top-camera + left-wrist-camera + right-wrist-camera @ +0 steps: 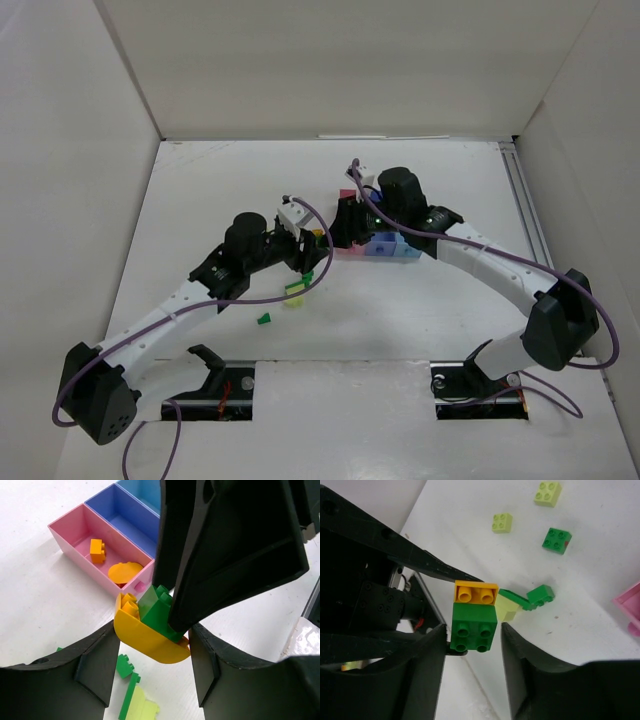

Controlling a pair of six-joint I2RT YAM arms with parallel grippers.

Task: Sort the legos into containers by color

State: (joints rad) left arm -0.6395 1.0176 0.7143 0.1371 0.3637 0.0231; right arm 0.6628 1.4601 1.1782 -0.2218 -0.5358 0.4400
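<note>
Between my two hands is a small stack: an orange-yellow brick (145, 642) with a rounded underside, and a dark green brick (159, 612) pressed onto its studs.

My left gripper (152, 652) is clamped on the orange-yellow brick, with a finger touching each side. That arm reaches diagonally from my left toward the middle of the table (45, 595), wrist tipped down. Under its fingers lie a small green brick (125, 665) and a pale lime piece (142, 709). Beyond its fingertips and to the left stands the pink bin (80, 560), holding an orange brick (97, 550) and a round orange piece (125, 572). Past that come the medium blue bin (125, 517) and the light blue bin (142, 490).

My right gripper (474, 640) straddles the dark green brick with jaws parted, and a sliver of gap shows on its right side. That arm bends in from my right over the bins. Beyond its fingertips lie a pale lime brick (502, 522) and a loose green brick (556, 540).
</note>
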